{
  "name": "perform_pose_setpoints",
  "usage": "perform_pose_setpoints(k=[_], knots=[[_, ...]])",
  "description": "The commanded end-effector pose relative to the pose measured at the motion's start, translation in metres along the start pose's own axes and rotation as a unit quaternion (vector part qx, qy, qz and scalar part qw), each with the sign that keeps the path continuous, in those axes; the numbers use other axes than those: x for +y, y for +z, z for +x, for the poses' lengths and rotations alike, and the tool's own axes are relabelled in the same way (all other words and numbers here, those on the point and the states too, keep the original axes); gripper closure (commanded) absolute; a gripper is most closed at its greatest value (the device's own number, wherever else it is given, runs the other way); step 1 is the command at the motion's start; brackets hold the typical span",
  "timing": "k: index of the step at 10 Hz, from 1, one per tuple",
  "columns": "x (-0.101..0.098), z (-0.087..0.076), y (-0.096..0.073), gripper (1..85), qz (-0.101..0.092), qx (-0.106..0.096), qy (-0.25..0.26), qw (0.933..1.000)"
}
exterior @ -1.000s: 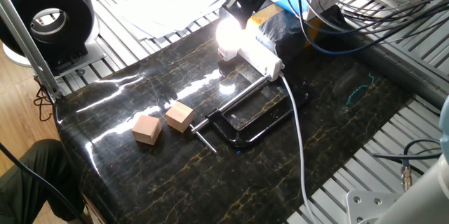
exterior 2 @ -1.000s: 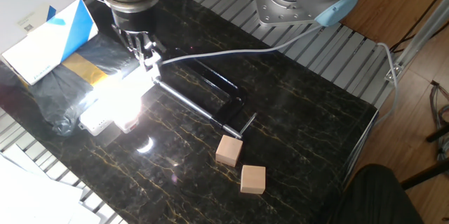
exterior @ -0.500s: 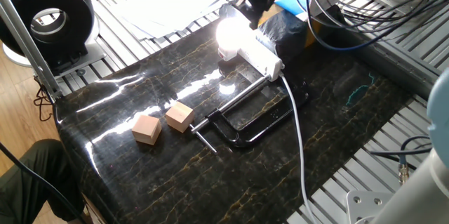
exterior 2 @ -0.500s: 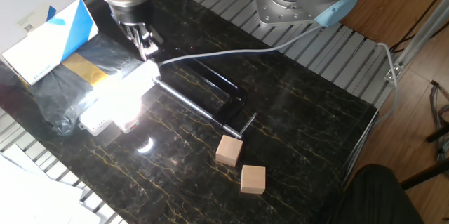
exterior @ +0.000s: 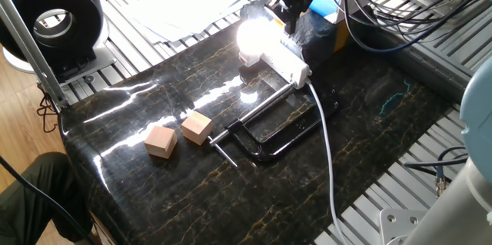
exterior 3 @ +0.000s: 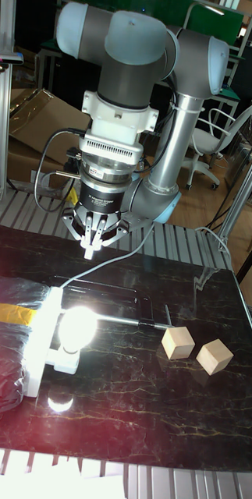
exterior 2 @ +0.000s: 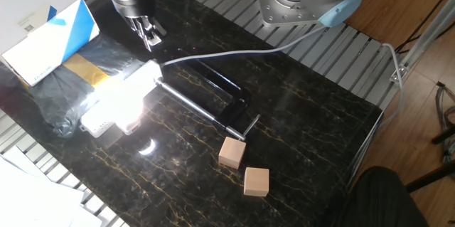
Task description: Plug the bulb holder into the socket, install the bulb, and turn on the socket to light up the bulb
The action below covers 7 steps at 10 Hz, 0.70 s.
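We see two wooden cubes [exterior 3: 196, 348] and a black clamp [exterior: 277, 126] flanking the socket [exterior 3: 41, 343], its long axis 12-to-6 in the tall view. The lit bulb [exterior 3: 76, 326] points up. The tool [exterior 3: 94, 240], fingers pressed together, hangs empty at the bulb's 12 o'clock.
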<state>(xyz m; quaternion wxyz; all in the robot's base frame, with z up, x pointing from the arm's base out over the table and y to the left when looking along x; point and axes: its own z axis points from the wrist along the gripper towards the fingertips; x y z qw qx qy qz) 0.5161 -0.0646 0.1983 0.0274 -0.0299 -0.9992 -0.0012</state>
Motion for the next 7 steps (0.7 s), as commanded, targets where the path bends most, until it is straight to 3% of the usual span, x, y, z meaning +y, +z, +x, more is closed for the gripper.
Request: perform_pose_setpoints(k=[1,7], knots=[[0.0013,-0.0006,-0.0032,84.7,-0.006,-0.003,-0.003,1.0000],[-0.0042,-0.0048,-0.0032,84.7,0.005,0.001,-0.026,0.9997]])
